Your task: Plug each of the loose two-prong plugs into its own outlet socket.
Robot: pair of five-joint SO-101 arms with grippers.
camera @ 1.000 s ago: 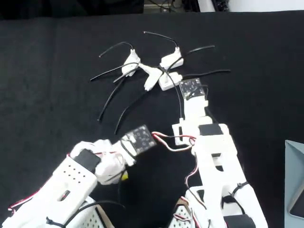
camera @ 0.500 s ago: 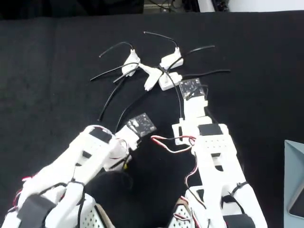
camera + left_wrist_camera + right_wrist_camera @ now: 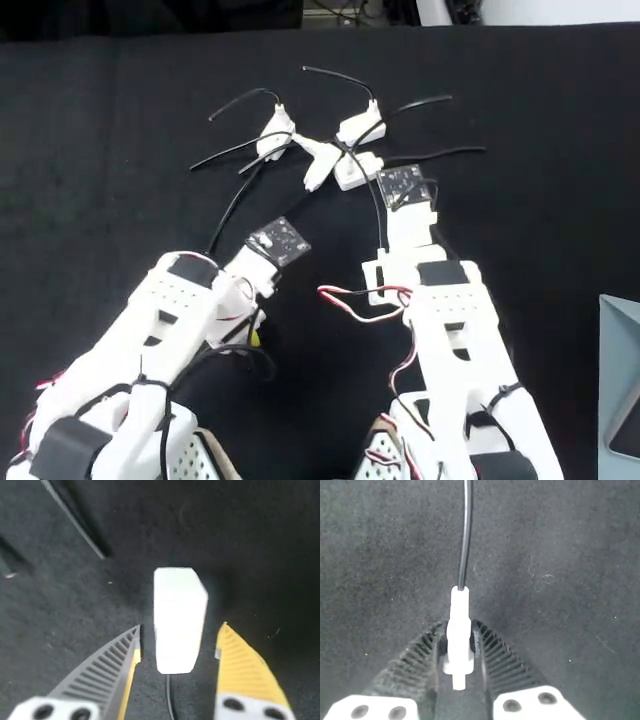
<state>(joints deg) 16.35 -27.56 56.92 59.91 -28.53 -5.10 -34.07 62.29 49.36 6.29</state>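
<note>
My right gripper (image 3: pixel 457 625) is clamped on a narrow white plug (image 3: pixel 460 605), pinched across its thin sides by the ribbed pads. Its wire (image 3: pixel 465 530) runs straight out ahead over the black table (image 3: pixel 560 555). I judge the grip is set this way so the plug lines up with my wrist and can be pushed home without twisting. The end nearest my palm narrows to a stub, and I cannot tell whether that is the prongs. My left gripper (image 3: pixel 180 627) is wide open, with a grey ribbed finger (image 3: pixel 107 672) on one side of a white block (image 3: pixel 179 615) and a yellow one on the other. Neither touches it as far as I can make out, and a thin lead (image 3: pixel 169 700) leaves the block's near end. I read this as straddling the block so a squeeze would catch it square. Its upper face is blank, with no slots or prongs to see, so I cannot say whether it is a plug or a socket. From above, the heap (image 3: pixel 325 155) of white pieces and black wires lies at the far middle of the table, just beyond the right arm's board (image 3: pixel 403 185). The left arm's board (image 3: pixel 278 242) sits near the heap but short of it. Each board covers what lies under it, so I cannot match either held or straddled piece to the heap, nor count the tangled pieces. A grey box (image 3: pixel 622 370) is cut off by the picture's edge.
</note>
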